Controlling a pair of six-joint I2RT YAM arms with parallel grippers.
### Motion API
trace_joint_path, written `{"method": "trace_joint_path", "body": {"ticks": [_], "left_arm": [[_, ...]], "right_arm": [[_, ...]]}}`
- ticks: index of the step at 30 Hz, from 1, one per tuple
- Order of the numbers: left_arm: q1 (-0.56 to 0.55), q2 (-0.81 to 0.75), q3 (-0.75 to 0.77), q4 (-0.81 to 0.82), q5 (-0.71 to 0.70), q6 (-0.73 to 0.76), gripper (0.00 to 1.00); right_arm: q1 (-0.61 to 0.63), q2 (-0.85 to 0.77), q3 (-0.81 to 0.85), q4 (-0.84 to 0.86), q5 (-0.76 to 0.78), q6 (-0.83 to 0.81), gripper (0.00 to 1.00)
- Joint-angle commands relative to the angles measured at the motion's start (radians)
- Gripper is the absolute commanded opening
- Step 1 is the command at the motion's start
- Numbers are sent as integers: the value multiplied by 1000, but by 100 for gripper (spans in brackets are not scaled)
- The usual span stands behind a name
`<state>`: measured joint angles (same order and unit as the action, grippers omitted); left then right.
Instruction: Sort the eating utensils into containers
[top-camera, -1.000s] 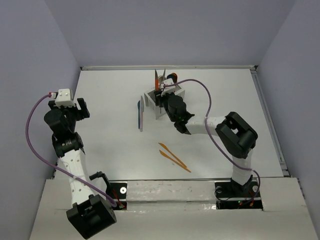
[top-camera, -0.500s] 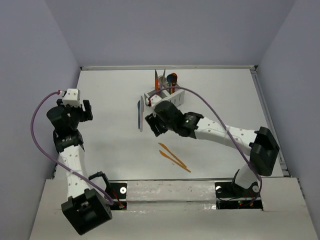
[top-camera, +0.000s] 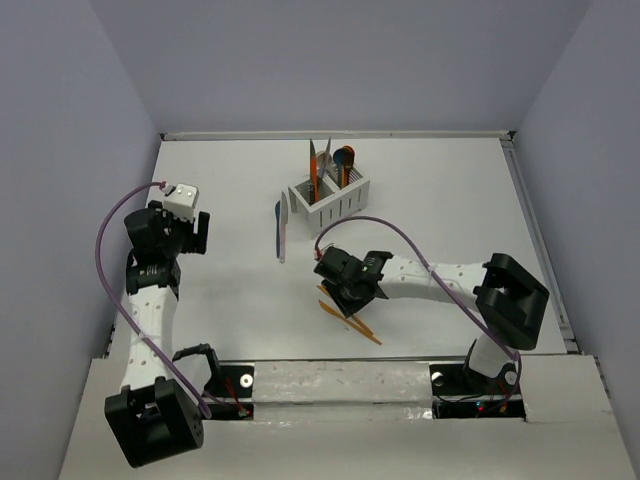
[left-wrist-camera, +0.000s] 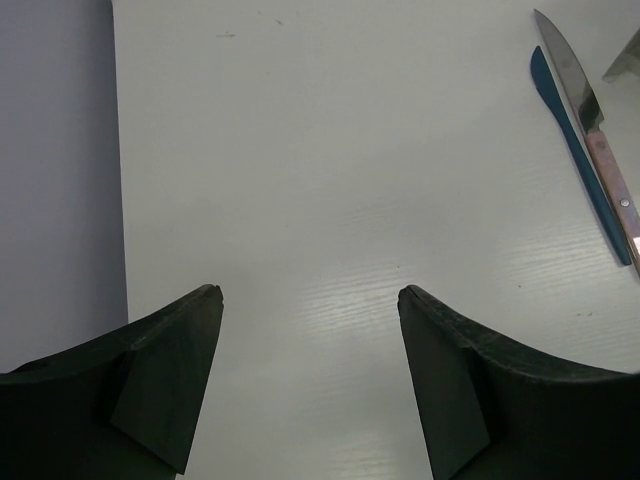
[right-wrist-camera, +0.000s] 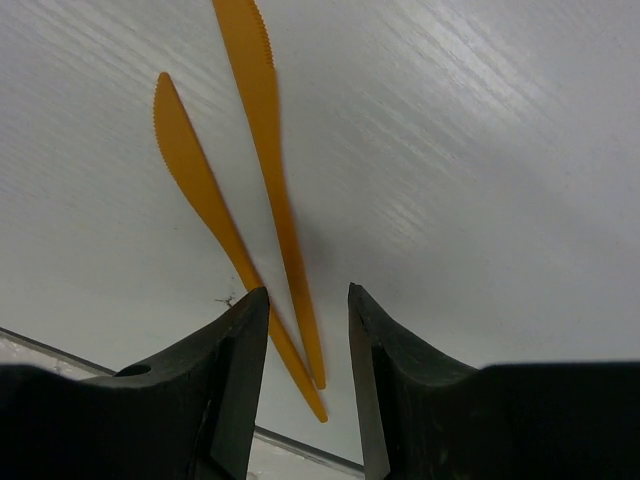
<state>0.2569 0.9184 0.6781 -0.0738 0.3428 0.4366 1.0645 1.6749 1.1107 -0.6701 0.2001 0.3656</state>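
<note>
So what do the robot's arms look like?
The left arm and right arm are white tubes with chunky black joints. A thin purple cable loops along each. The left hand and right hand have two black wedge-shaped fingers each.

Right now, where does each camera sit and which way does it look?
Top external: above and behind, looking down on table, caddy, left arm and right arm.
Left wrist: on the left arm, looking down at the table past the open left jaws; blue knife at the edge.
Right wrist: on the right arm, looking down between the open right jaws at two orange knives.
Shared: top and right wrist both show the orange knives.
</note>
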Motion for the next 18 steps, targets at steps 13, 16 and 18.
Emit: {"method": "trace_joint_path", "body": {"ticks": [13, 16, 18], "left_arm": [[-13, 5, -149, 149, -18, 25, 83], [-13, 5, -149, 154, -21, 25, 84], [-15, 4, -152, 155, -22, 25, 83]], "right_arm": [[-11, 101, -34, 79, -57, 33, 39], [-11, 120, -28, 89, -64, 27, 38], [-21, 140, -26, 96, -67, 24, 38]]}}
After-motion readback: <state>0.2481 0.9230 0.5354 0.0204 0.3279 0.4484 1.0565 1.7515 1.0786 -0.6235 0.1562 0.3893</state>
